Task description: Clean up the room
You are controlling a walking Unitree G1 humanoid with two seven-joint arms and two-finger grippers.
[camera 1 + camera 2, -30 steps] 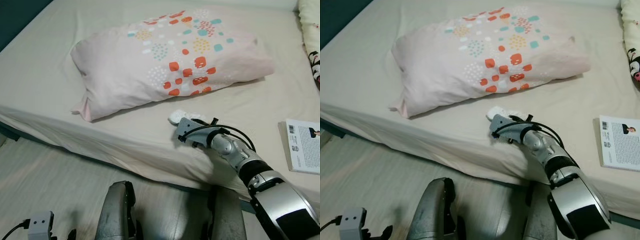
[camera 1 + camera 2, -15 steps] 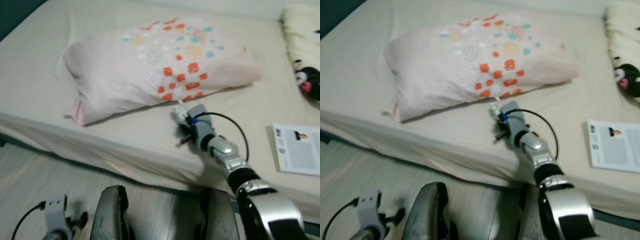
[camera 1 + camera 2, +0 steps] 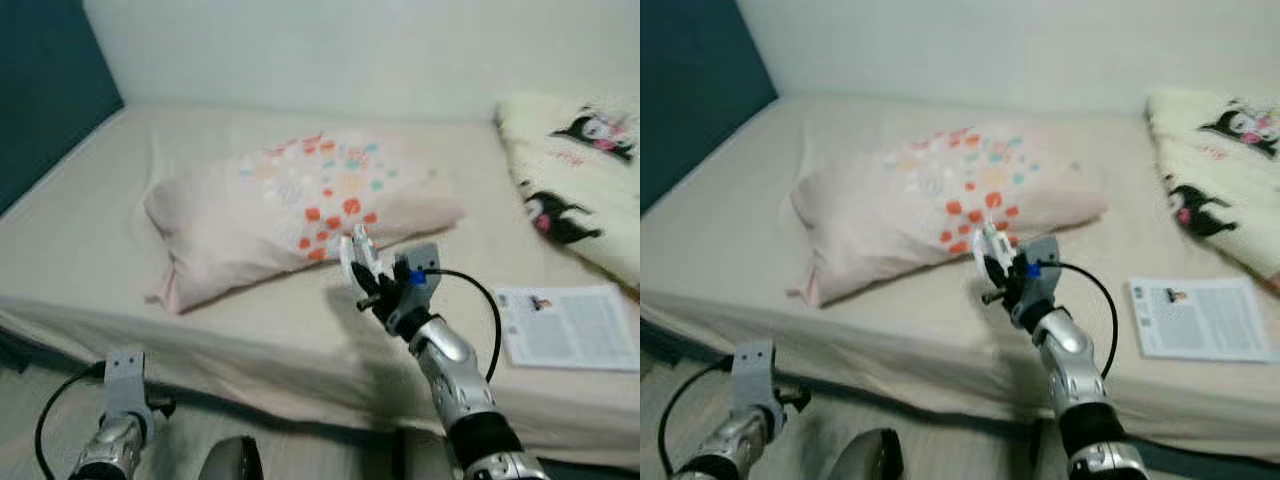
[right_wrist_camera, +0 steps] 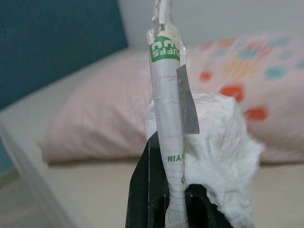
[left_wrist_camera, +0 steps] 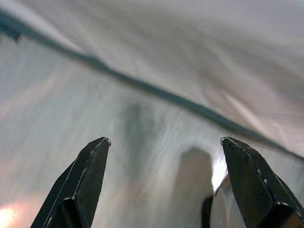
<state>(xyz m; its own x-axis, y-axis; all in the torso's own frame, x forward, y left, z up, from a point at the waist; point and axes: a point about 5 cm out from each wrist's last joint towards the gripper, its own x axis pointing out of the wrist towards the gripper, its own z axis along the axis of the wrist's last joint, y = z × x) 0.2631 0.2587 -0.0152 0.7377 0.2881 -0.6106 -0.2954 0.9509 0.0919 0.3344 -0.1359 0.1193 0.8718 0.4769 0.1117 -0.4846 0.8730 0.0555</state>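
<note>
White crumpled tissue (image 4: 223, 142) and a green-printed wrapper (image 4: 167, 118) are clamped between the closed fingers of my right pincer (image 3: 362, 272), raised above the bed (image 3: 90, 260). Patterned pillow (image 3: 290, 210) lies at 11 o'clock, booklet (image 3: 570, 325) at 3 o'clock. My left pincer (image 5: 164, 178) hangs spread wide over the floor (image 5: 71, 95), holding nothing.

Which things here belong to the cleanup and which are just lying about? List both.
In the job:
- wrapper and tissue, pinched in the right tool, lifted over the bed

Lying about:
- pillow
- booklet
- blanket
- left tool, open, low by the floor
</note>
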